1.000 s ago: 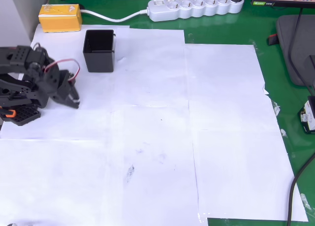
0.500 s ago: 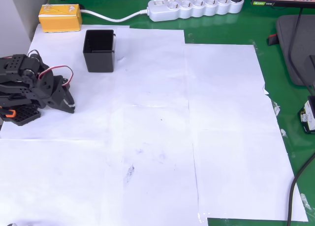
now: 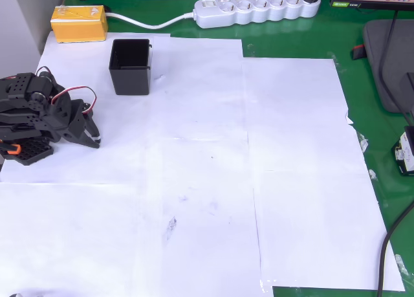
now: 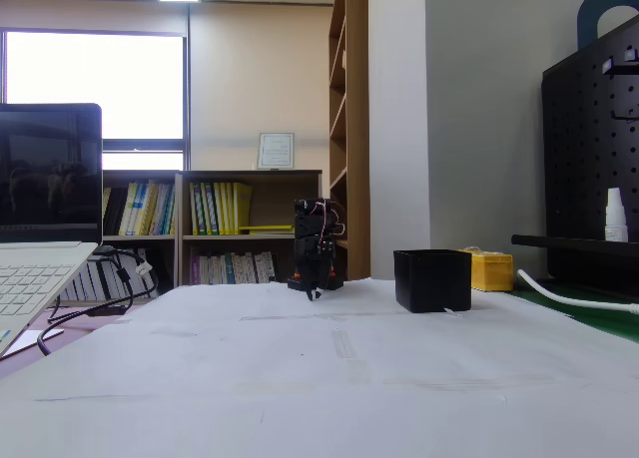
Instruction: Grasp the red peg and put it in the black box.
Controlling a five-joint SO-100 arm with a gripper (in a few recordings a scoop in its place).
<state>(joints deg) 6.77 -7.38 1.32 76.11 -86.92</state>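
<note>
Between the earlier overhead frames and this one, the arm was drawn back toward its base at the left edge, and over the last half second it hardly shifted. The gripper (image 3: pixel 94 140) was seen in the overhead view pointing right and slightly toward the near side, over the white paper (image 3: pixel 207 180), well apart from the black box (image 3: pixel 130 66). In the fixed view the gripper (image 4: pixel 313 294) hung tip-down just above the paper, left of the black box (image 4: pixel 431 279). Its jaws appeared drawn close together, but whether anything was held between them could not be told; no red peg could be made out, and the inside of the box was too dark to be read.

The black box stood upright on the paper at the far left of the overhead view, with a yellow box (image 3: pixel 79 22) just beyond it on the green mat (image 3: pixel 375 148). A white power strip (image 3: pixel 255 9) lay along the far edge, its cable running to the yellow box. Nothing was placed between the gripper and the black box. A laptop (image 4: pixel 40 229) was seen at the left of the fixed view.
</note>
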